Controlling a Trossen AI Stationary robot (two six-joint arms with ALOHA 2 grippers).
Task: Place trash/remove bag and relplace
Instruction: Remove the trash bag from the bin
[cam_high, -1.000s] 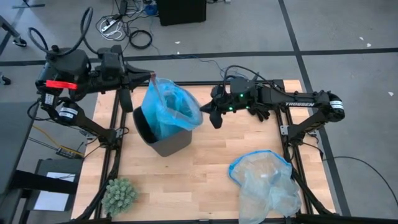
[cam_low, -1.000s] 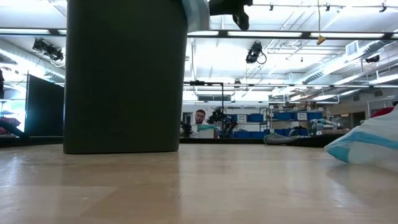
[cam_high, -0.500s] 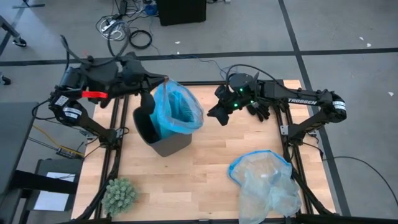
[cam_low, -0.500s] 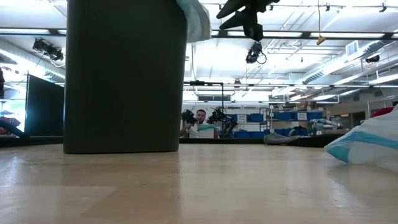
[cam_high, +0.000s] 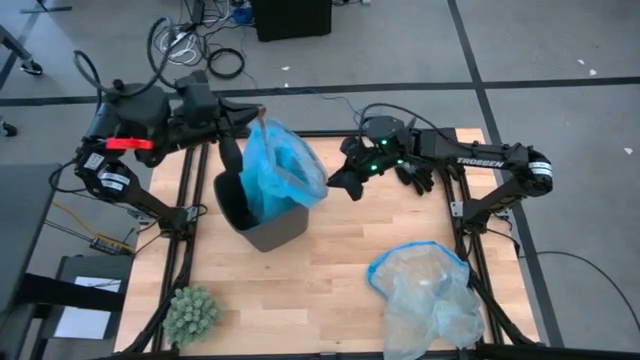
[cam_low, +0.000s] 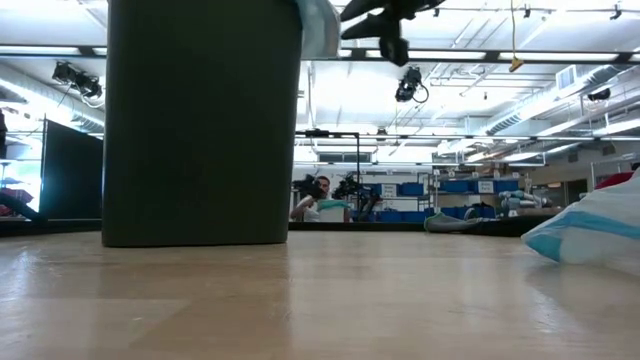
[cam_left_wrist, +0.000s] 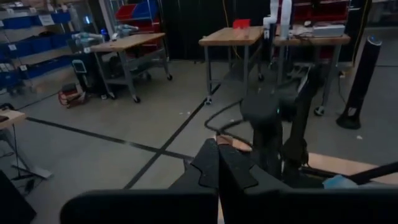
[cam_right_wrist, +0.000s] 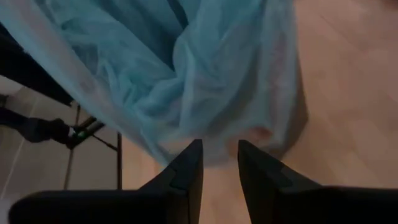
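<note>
The bright blue bag (cam_high: 280, 170) lines a dark grey bin (cam_high: 272, 232) that stands on its base left of the table's middle. The bag's far-left rim rises to a peak at my left gripper (cam_high: 259, 117), which is shut there. My right gripper (cam_high: 334, 187) hangs open just right of the bag's bulging side (cam_right_wrist: 186, 74), with nothing between its fingers; the low view shows it (cam_low: 386, 22) high beside the bag (cam_low: 318, 25). No trash shows in any view. My left gripper holds the bag's rim at its far-left peak (cam_high: 263, 127), coming level from the table's left. The rim is drawn up above the bin while the rest of the bag hangs inside it. The wrist view (cam_left_wrist: 217, 152) shows shut fingers with a thin strip of plastic at their tips.
A paler, clearer plastic bag with a blue rim (cam_high: 425, 290) lies at the near right; its edge shows in the low view (cam_low: 590, 235). A green spiky ball (cam_high: 191, 314) sits at the near left corner. Bare wood lies between them, in front of the bin.
My right gripper has opened and rolled beside the bag's right side, shifting slightly toward the bag. My left gripper has moved a little toward the far right with the rim, and the bag's top stands in a peak again after spreading wider for a moment.
</note>
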